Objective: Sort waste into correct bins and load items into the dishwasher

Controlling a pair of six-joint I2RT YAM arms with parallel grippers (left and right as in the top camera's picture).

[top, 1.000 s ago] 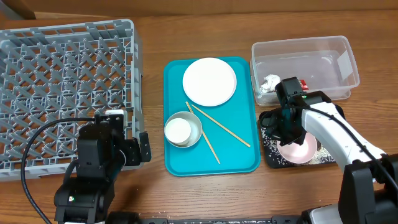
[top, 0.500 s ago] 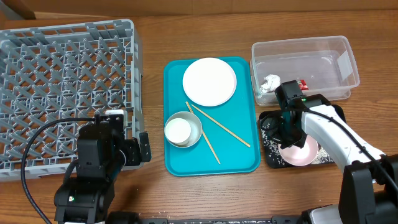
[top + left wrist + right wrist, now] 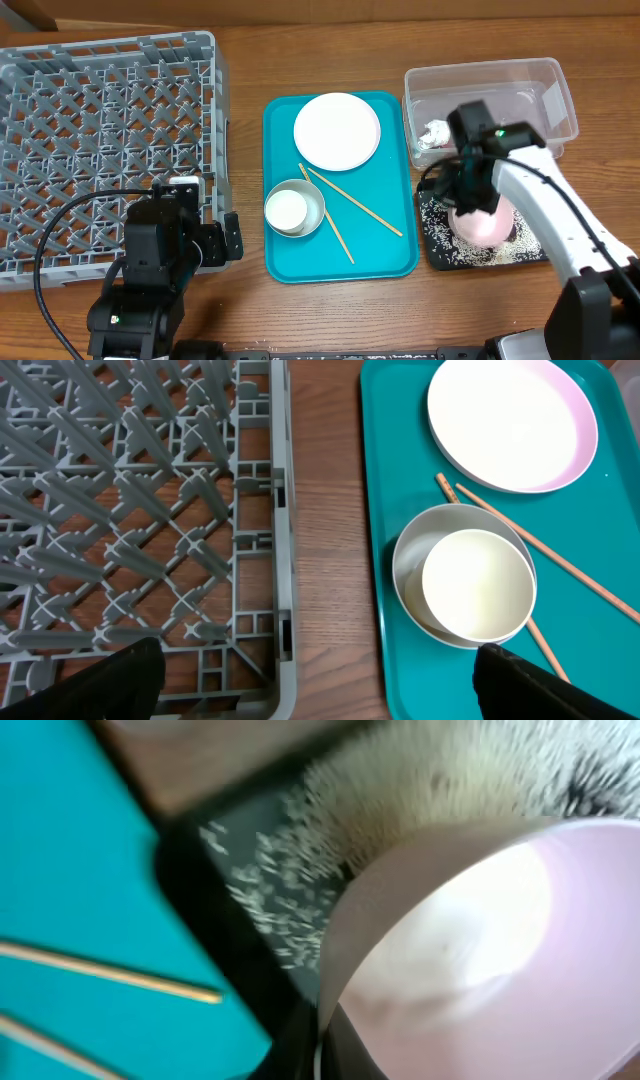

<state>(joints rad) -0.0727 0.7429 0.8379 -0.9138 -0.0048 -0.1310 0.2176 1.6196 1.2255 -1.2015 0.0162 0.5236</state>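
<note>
My right gripper (image 3: pixel 462 195) is shut on the rim of the pale pinkish bowl (image 3: pixel 482 226) and holds it tipped over the black tray (image 3: pixel 431 262). In the right wrist view the fingers (image 3: pixel 330 1045) pinch the bowl's rim (image 3: pixel 480 950). Loose rice grains (image 3: pixel 455 245) lie on the black tray. The clear tub (image 3: pixel 480 70) holds the white napkin (image 3: pixel 435 132); my arm hides the red-and-white wrapper. The white plate (image 3: pixel 337 131), the grey bowl (image 3: pixel 312 215) holding the white cup (image 3: pixel 286 209), and the chopsticks (image 3: pixel 355 208) lie on the teal tray (image 3: pixel 390 255). My left gripper (image 3: pixel 320 680) is open and empty.
The large grey dish rack (image 3: pixel 100 150) fills the left of the table, its near corner (image 3: pixel 270 660) close to my left gripper. A strip of bare wood (image 3: pixel 245 200) separates the rack from the teal tray.
My right gripper has lifted the pink bowl and tipped it over the black tray. More rice now lies on the tray. The left arm has not moved.
</note>
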